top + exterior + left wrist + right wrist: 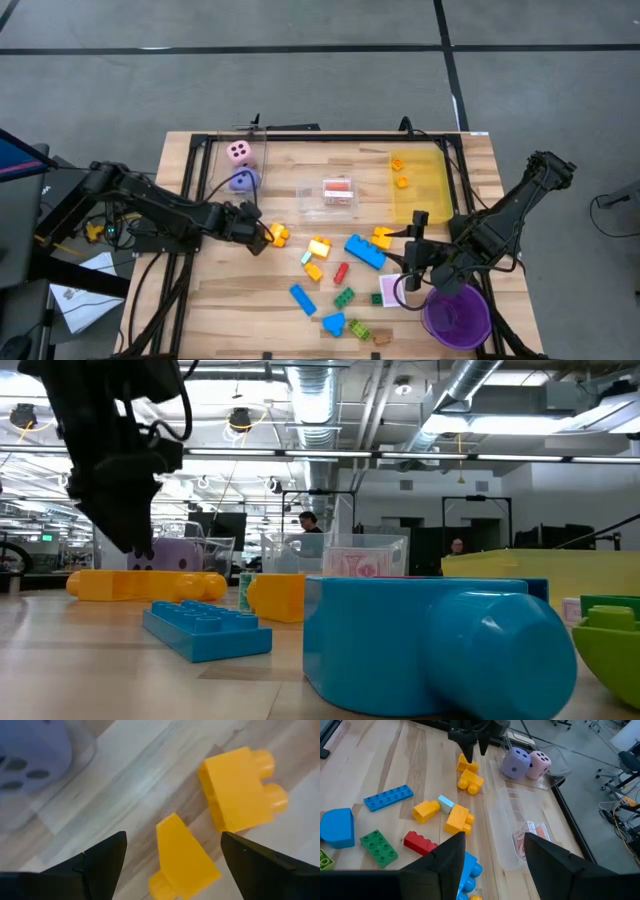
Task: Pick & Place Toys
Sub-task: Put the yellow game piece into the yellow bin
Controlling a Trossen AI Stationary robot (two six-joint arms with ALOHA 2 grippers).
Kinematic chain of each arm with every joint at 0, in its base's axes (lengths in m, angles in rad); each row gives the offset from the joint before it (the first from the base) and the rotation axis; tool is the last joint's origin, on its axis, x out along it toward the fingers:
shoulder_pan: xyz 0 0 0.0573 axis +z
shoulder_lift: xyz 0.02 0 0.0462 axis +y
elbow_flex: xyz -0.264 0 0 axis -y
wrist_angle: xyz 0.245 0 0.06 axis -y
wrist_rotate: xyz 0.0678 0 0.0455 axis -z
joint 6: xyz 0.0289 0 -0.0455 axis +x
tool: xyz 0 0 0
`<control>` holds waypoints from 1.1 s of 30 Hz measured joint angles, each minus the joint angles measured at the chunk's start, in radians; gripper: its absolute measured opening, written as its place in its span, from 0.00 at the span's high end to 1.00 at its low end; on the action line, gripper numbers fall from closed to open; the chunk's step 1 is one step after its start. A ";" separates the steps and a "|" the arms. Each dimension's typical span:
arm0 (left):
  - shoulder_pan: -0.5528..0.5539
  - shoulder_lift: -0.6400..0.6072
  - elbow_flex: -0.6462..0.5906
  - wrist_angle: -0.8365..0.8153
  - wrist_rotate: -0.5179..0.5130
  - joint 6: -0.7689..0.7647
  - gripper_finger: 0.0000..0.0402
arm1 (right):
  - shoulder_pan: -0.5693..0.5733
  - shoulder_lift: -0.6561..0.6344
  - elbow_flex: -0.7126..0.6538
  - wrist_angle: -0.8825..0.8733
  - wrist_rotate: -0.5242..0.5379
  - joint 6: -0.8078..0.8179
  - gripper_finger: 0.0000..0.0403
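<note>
Yellow bricks: two small yellow bricks [182, 857] lie just beside each other on the wooden bench [230, 300], left of centre, near the purple die [243, 180].
Look: the nearer one is a sloped wedge with one stud; the other [240, 787] is a blocky piece with two round studs, lying on its side.
Left end effector: the left end effector [262, 236] is low over the wedge, fingers [102, 862] spread to either side of it, not touching it.
Room around: bare wood shows on both sides of the pair; a clear bin edge with the purple die stands close by.
Other toys: blue, red, green and orange bricks [345, 265] are scattered mid-bench, some close to the bench's front edge.
Right end effector: the right end effector [412, 284] hangs near the purple cup [457, 315], fingers parted, holding nothing.
Far side: a yellow bin [420, 185] and a clear bin with cards [339, 195].
</note>
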 joint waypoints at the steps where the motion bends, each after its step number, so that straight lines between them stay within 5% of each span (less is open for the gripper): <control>1: 0.000 0.009 0.000 0.002 0.000 -0.010 0.21 | 0.000 0.000 0.000 -0.002 0.000 0.000 0.51; 33: -0.019 0.071 -0.100 0.093 0.133 -0.081 0.21 | -0.001 0.000 0.000 -0.026 0.000 -0.052 0.51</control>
